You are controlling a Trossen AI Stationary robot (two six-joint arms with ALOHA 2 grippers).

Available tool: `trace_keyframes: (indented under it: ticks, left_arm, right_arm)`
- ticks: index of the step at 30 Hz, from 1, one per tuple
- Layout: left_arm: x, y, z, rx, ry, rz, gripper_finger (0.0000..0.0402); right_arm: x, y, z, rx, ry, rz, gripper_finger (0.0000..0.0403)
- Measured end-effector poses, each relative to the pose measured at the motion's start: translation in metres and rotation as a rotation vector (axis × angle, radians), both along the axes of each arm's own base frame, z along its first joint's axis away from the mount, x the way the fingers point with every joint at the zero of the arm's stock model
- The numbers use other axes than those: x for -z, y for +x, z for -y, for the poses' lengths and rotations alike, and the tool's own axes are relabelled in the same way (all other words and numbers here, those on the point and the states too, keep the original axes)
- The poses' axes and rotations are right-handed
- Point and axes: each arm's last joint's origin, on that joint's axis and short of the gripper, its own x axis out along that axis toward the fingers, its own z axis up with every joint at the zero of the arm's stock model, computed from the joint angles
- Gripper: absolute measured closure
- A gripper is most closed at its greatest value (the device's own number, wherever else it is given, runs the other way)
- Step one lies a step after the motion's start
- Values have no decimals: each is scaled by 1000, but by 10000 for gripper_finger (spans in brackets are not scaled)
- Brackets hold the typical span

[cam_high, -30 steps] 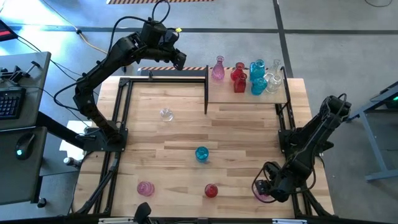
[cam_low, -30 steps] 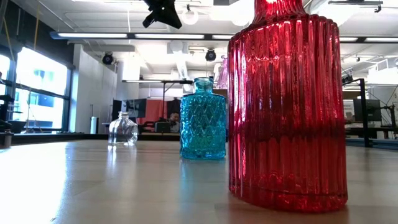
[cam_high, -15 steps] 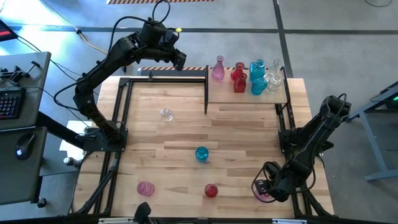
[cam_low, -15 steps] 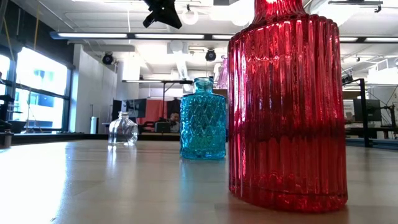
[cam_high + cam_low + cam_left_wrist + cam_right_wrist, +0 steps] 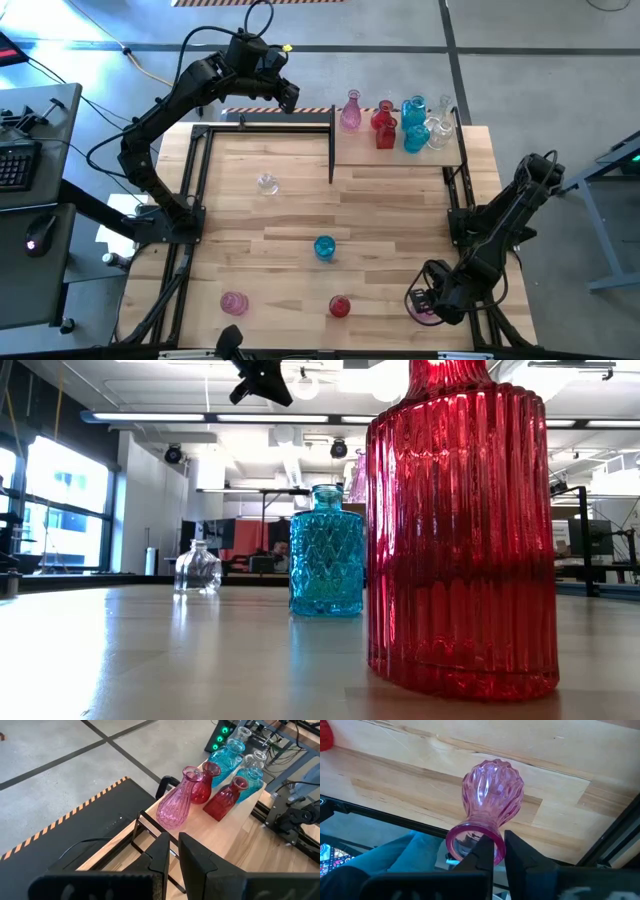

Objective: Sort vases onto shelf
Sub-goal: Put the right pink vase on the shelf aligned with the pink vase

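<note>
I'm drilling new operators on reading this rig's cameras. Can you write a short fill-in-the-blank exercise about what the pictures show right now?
1. The right gripper is shut on the rim of a ____ vase.
2. The left gripper hangs shut near the table's far edge, holding ____.
3. In the low view, the vase nearest the camera is ____.
4. The turquoise vase alone mid-table stands ____ the shelf.

Missing words: pink; nothing; red; off

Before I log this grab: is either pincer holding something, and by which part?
The right pincer is shut on the rim of the pink vase. The left pincer, raised behind the table, holds nothing.
</note>
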Motion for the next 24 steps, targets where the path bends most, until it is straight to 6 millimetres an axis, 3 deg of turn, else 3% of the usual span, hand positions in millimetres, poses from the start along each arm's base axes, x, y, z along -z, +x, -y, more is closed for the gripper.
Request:
trace_keyframes:
  ticks: [11, 24]
  left_arm:
    - [0, 0, 0, 9, 4, -3, 371]
    - [0, 0, 1, 14, -8, 3, 371]
  right_arm:
    - [-3, 5, 0, 9, 15, 19, 402]
    - [-44, 16, 13, -13, -60, 2, 403]
